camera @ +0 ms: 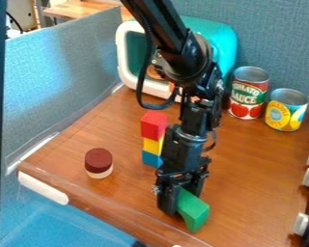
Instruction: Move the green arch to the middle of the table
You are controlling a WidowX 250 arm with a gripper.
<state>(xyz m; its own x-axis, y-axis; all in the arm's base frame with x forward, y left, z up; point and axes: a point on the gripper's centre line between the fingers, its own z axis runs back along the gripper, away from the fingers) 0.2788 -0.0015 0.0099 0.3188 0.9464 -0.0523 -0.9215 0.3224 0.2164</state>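
See the jaws of the black gripper point(185, 202) closed on the green arch point(194, 214), with one jaw to the left of it and the other behind, to its right. Find the arch low in the camera view, near the front edge of the brown wooden bench point(254, 164), slanting down and to the right out of the grip. Cannot tell whether resting on the wood or raised just above it.

Follow the black arm point(176, 58) down from the top edge, with a black cable point(140, 91) looping out on its left side. Just left of the gripper, note three blocks in a column: red point(153, 124) on top, yellow point(152, 145) between, blue point(150, 159) below. Farther left, spot a short round piece point(98, 160), dark red above and cream below, apart from the column.

At the back, make out a teal box point(216, 34) with a white-rimmed opening, partly hidden by the arm. To its right, count two upright cans near each other, one red with pictured tomatoes point(248, 96), one yellow and blue point(286, 112). Along the right edge, pick out white knobs point(301, 224); on the left, a blue-grey partition point(66, 72)
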